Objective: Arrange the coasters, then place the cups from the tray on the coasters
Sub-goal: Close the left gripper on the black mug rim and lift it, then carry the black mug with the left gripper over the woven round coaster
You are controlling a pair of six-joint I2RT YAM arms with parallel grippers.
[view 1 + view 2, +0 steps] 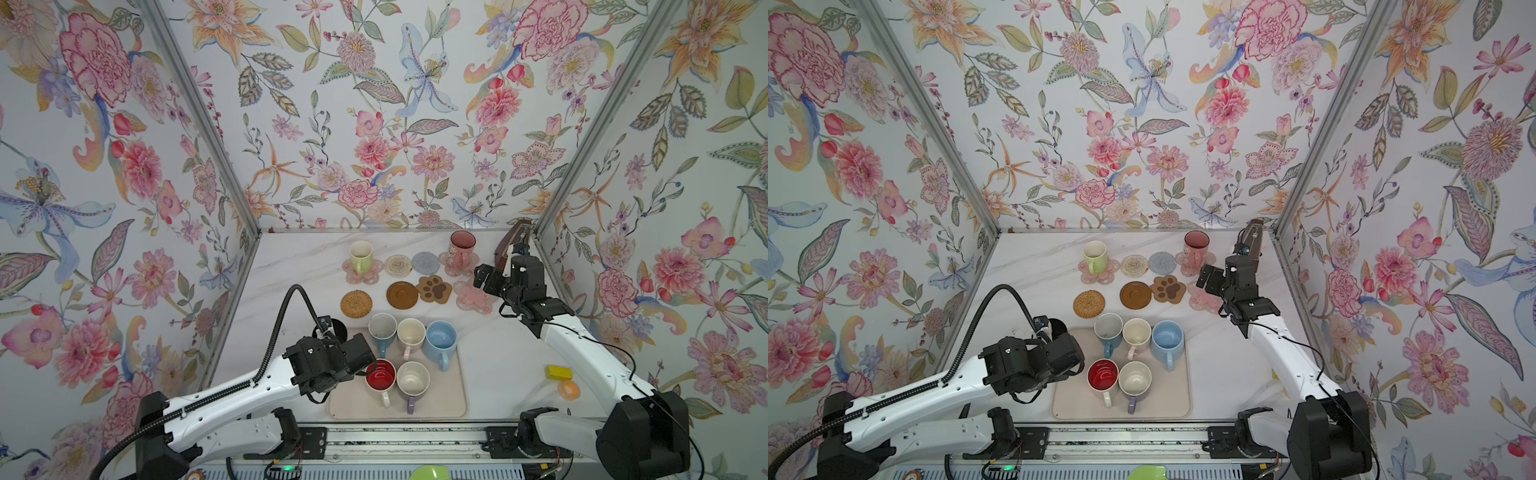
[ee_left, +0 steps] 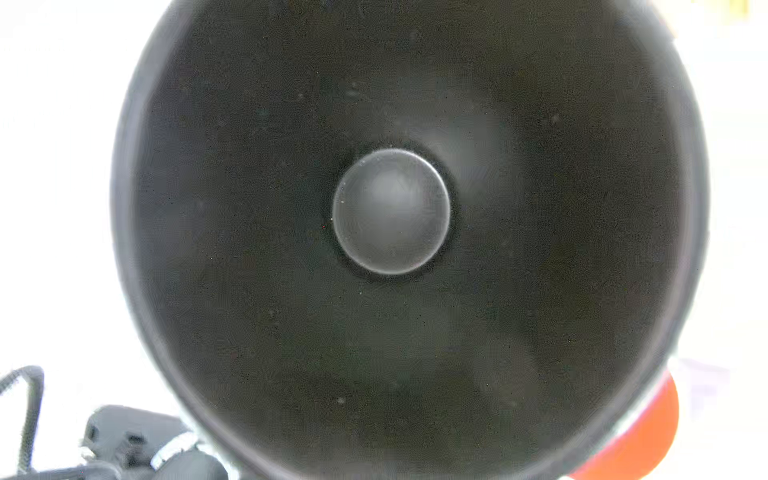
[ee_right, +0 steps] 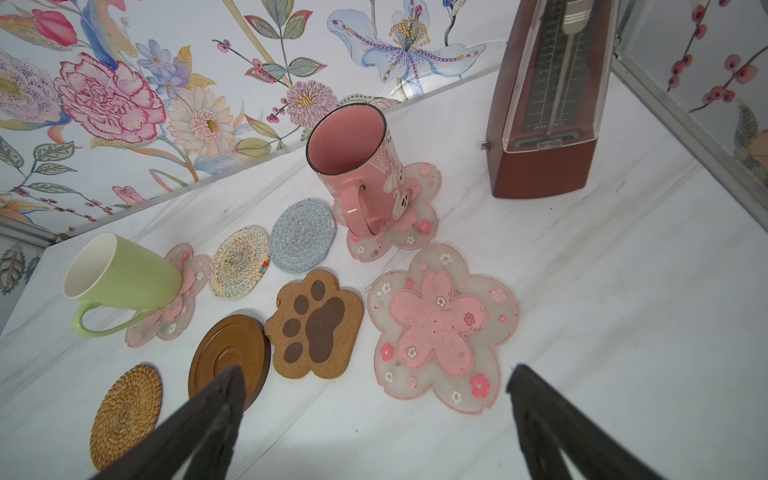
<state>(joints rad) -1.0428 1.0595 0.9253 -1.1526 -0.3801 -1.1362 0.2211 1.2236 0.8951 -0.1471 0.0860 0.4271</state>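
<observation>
My cup-setting, mid-task.
My left gripper (image 1: 330,332) closed at black mug (image 2: 390,212), beige tray's (image 1: 440,399) far-left corner; right gripper (image 3: 376,374) wide, empty, above translucent pink flower coaster (image 3: 440,328); brown metronome's (image 3: 548,104) lettering unreadable.

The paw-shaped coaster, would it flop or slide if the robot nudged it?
The paw-shaped coaster looks like grainy cork, so probably light and fairly stiff. Lying flat on the smooth table, it would likely slide rather than tip.

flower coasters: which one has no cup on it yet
The flower coaster beside the paw coaster is bare; the other two carry the green mug and the pink mug.
</observation>
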